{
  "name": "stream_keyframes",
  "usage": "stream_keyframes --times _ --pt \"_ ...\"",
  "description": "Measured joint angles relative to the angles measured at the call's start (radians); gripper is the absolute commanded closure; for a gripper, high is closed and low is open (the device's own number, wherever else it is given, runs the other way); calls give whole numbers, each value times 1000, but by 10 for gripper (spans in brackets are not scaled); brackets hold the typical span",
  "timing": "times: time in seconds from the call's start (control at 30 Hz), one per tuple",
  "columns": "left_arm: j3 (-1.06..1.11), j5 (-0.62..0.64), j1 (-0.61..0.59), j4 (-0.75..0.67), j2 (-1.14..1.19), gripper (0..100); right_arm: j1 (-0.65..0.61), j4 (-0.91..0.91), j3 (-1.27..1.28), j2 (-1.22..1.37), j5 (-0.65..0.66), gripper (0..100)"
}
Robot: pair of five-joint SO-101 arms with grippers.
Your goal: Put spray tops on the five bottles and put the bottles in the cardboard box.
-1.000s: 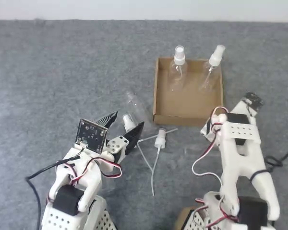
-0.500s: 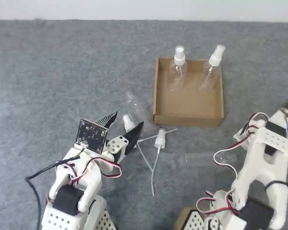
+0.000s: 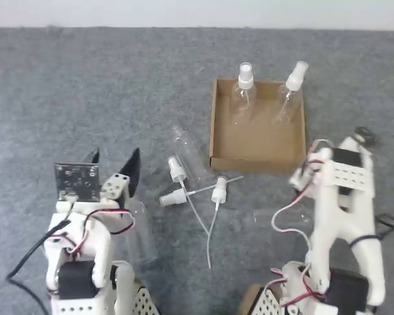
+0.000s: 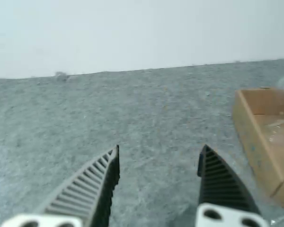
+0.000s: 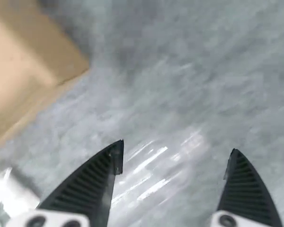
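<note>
Left arm sits lower left, folded close to its base, wrist up. Left end effector is spread wide, black serrated fingers aimed forward, roughly level. Right arm is on the right side, stretched forward, wrist pitched steeply down. Right end effector is also spread wide, tips well apart.

Left end effector withdrawn (off spray top), right arm swung inward

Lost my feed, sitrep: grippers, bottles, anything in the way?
Left gripper open, right gripper open, both empty. Two capped bottles in cardboard box. Three spray tops and three uncapped bottles loose on carpet between arms.
</note>
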Motion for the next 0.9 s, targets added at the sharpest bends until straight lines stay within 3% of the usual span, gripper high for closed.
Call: stream_keyframes --times 0.17,0.33,0.57,0.8,0.9 --pt "64 -41 -75 -34 12 750 -172 17 0 2 -91 709" --pt "71 -63 -130 -80 11 750 -190 6 20 2 -98 713" --pt "107 -63 -138 -84 9 750 -190 -178 170 2 -98 719" --pt "175 -63 -138 -84 6 750 -100 -226 180 3 -98 930" --pt "175 -63 -138 -84 6 750 -48 -245 180 3 -75 969"
